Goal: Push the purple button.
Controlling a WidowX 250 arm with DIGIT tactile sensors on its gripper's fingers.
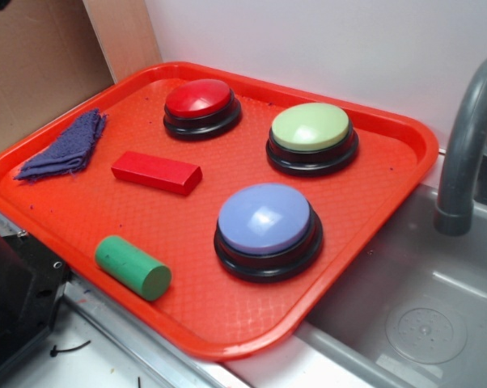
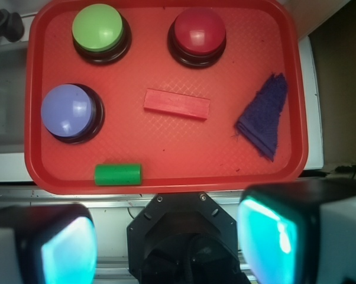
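**Purple button waits untouched, off to one side of the tool**

Purple button [image 2: 68,111] sits on the red tray [image 2: 166,148], in the corner nearest the grey sink [image 1: 405,307] in the outside view, with the green button [image 2: 97,28] beyond it and the red button [image 2: 197,31] further across. A red block [image 2: 177,104] lies near the middle of the tray, a green cylinder [image 2: 117,174] rests by the near rim just beside the purple button, and a folded purple cloth [image 2: 264,123] lies at the far side, well apart from it.

The tool [image 2: 166,245] hangs high above the near edge of the tray, outside its rim. Its two pads stand wide apart, with nothing between them. Nothing touches the button yet.

From the wrist view the button lies ahead of the tool and off to the left of the picture, past the green cylinder. So I judge the coming move to be a forward reach with a sideways shift that way, then a drop straight onto the dome. The cylinder is the nearest thing to bump on the way in.
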